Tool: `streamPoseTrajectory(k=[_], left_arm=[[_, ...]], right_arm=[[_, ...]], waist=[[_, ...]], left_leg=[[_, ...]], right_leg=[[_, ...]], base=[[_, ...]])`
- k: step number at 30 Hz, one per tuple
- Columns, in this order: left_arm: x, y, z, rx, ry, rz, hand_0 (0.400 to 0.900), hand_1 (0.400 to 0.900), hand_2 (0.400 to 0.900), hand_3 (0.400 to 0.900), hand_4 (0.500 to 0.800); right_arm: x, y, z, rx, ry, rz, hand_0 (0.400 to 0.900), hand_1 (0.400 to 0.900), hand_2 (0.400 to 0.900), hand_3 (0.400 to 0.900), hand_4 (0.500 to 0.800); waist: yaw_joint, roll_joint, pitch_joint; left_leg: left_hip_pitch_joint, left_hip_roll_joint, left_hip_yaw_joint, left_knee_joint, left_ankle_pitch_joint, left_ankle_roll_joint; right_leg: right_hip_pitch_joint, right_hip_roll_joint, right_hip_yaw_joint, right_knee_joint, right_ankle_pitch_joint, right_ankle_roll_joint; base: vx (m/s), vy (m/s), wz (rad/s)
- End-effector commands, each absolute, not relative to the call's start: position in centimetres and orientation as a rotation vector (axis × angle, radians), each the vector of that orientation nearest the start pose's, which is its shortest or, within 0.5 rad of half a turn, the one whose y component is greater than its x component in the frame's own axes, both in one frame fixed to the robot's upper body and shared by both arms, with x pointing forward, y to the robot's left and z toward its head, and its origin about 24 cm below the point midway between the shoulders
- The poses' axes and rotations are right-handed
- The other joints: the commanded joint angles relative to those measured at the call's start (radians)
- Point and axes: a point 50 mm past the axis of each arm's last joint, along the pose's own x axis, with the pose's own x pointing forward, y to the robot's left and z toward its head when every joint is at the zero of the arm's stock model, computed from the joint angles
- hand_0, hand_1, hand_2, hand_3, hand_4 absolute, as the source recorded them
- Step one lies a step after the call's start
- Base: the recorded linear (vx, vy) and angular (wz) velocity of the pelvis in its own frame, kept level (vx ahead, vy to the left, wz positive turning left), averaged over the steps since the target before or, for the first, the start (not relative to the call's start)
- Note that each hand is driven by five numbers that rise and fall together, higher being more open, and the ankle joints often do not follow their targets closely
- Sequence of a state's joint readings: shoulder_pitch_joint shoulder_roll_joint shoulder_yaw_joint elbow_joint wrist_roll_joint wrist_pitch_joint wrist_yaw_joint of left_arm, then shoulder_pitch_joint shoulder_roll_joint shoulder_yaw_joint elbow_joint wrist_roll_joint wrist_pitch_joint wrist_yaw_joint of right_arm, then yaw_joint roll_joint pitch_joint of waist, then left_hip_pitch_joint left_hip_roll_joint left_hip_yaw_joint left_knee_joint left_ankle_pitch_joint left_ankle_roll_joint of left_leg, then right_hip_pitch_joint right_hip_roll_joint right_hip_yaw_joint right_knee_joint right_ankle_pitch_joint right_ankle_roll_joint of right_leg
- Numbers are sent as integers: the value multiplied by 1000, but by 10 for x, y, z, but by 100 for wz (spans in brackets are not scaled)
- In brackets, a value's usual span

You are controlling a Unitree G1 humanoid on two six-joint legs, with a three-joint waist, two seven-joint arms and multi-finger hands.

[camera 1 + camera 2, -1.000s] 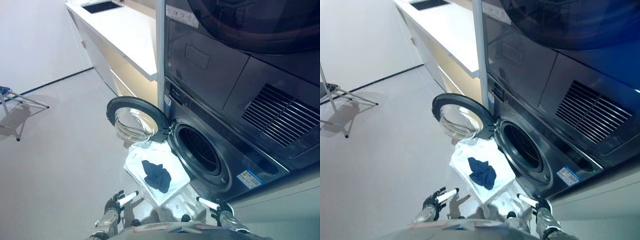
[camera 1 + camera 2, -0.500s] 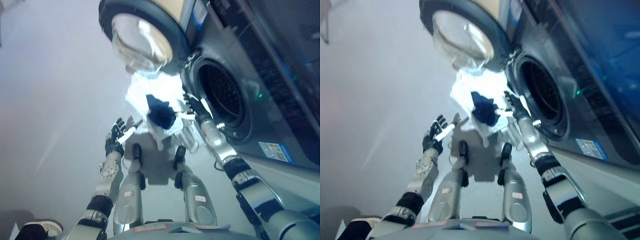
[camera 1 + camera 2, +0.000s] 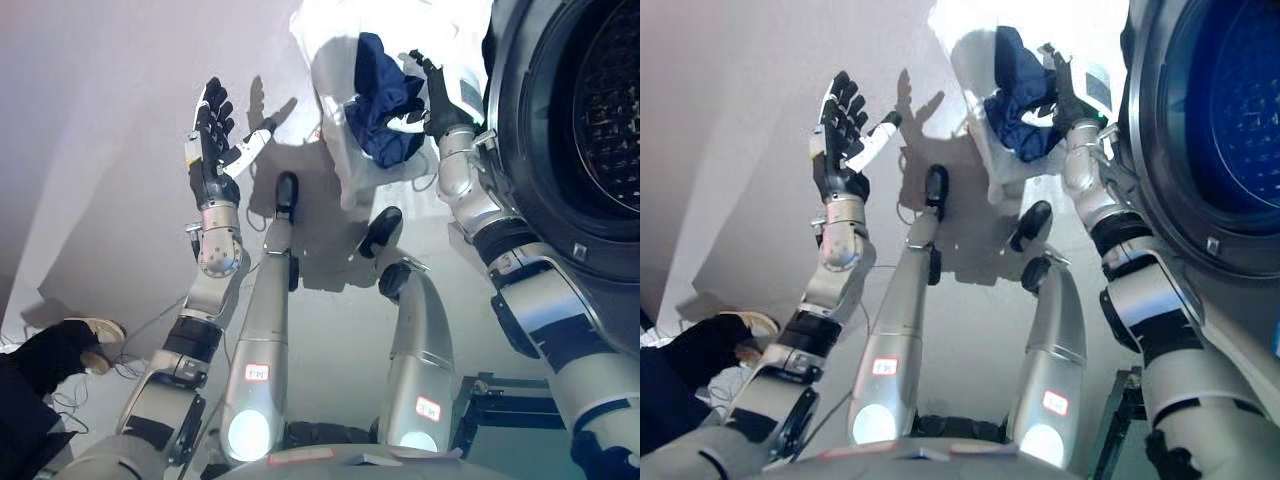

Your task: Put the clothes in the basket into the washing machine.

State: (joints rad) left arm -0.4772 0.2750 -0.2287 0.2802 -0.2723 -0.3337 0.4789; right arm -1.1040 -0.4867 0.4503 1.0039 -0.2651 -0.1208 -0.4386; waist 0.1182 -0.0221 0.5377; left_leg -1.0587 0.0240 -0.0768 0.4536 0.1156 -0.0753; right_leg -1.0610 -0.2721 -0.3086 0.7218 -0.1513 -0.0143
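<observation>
- Clothes (image 3: 382,95): a dark blue bundle lying in the white basket (image 3: 335,55) on the floor, just beside the washer (image 3: 580,130).
- Right hand (image 3: 432,92) is at the bundle, fingers loosely spread, nothing pinched yet.
- Left hand (image 3: 212,140) hangs apart, spread and empty.
- Step looks like the reach-in; next it must close on cloth, then swing to the open drum (image 3: 612,100).

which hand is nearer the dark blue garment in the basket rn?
Right. The right hand is at the dark blue garment in the white basket, against the garment's side nearest the washer. The left hand is open over bare floor, well off to the basket's left.
</observation>
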Motion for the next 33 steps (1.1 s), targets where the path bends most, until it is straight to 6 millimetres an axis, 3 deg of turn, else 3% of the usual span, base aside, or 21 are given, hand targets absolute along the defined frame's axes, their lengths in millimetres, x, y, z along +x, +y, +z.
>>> streamPoseTrajectory(k=[1, 3, 7, 14, 19, 20, 27, 33], left_arm=[[300, 141, 167, -105, -699, 148, 900, 900, 900, 900, 800], [297, 137, 171, -136, -712, 131, 900, 900, 900, 900, 800], [292, 134, 175, -147, -727, 106, 900, 900, 900, 900, 800], [290, 137, 170, -149, -705, 127, 900, 900, 900, 900, 800], [288, 138, 164, -158, -679, 119, 900, 900, 900, 900, 800], [288, 138, 163, -156, -674, 116, 900, 900, 900, 900, 800], [289, 140, 161, -147, -665, 132, 900, 900, 900, 900, 800], [292, 144, 160, -132, -658, 177, 900, 900, 900, 900, 800]], right_arm=[[408, -199, 234, -1027, -508, -400, 900, 900, 900, 900, 800], [410, -203, 237, -1018, -487, -426, 900, 900, 900, 900, 800], [412, -195, 223, -1014, -452, -360, 900, 900, 900, 900, 800], [411, -183, 188, -1058, -363, -291, 900, 900, 900, 900, 800], [411, -183, 177, -1071, -327, -279, 900, 900, 900, 900, 800], [411, -181, 175, -1072, -323, -274, 400, 400, 400, 400, 500], [408, -183, 172, -1052, -335, -293, 400, 400, 400, 400, 500], [403, -179, 185, -1012, -431, -313, 400, 400, 400, 400, 500]], waist=[[25, 31, -97], [34, 40, -102], [32, 48, -102], [20, 56, -99], [21, 64, -105], [19, 66, -107], [12, 66, -117], [-15, 47, -125]], left_leg=[[-138, -6, -4, 223, -225, 24], [-206, -17, -4, 304, -247, 32], [-313, -40, -1, 452, -292, 42], [-397, -51, -2, 538, -310, 51], [-421, -52, -3, 569, -307, 54], [-424, -53, -5, 572, -307, 55], [-433, -50, -4, 597, -305, 57], [-416, -44, -5, 591, -302, 51]], right_leg=[[-149, -29, 51, 99, -11, 157], [-217, -51, 70, 168, -35, 145], [-333, -75, 113, 303, -88, 117], [-430, -94, 147, 394, -101, 108], [-461, -95, 165, 421, -95, 104], [-465, -94, 166, 422, -93, 103], [-475, -90, 182, 431, -80, 104], [-447, -81, 175, 407, -68, 105]], base=[[-38, 28, 6], [-46, 30, 1], [-22, 12, -3], [-12, 7, 1], [-10, 6, -2], [0, 0, 0], [-11, 4, -2], [-7, -4, -4]])
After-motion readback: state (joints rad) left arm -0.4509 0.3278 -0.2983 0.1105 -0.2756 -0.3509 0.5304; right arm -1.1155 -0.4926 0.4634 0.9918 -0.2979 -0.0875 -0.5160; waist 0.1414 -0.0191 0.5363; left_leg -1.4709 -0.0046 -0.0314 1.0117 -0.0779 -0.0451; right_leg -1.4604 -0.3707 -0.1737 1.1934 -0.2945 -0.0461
